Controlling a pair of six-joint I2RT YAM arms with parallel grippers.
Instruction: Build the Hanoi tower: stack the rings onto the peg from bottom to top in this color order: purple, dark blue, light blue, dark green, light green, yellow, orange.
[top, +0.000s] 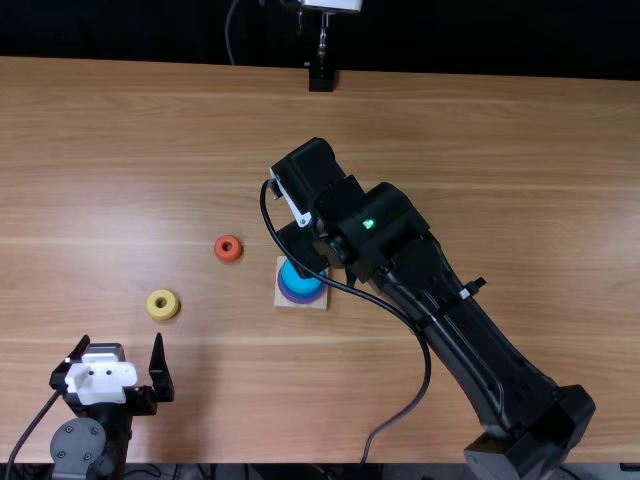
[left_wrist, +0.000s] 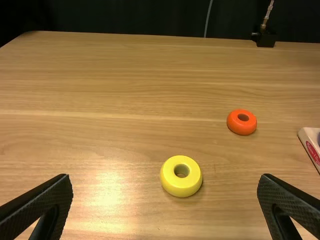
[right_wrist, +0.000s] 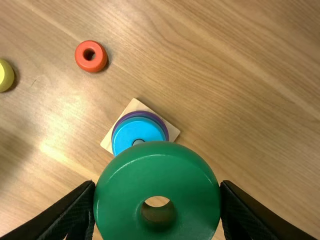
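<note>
Tower (top: 301, 290) stands mid-worktop (top: 480, 180), peg (right_wrist: 138, 142) pointing up, light blue ring (right_wrist: 131, 131) on top, purple ring (right_wrist: 141, 113) lower down! Right hand (top: 303, 248) grips the green ring (right_wrist: 115, 175) by its sides, near the tower; its hole's axis looks roughly upright, though this angle makes that tricky. Left hand (top: 122, 337) spread wide, near the yellow ring (left_wrist: 181, 189). That one and the orange ring (left_wrist: 241, 128) lie flat, holes up.
</note>
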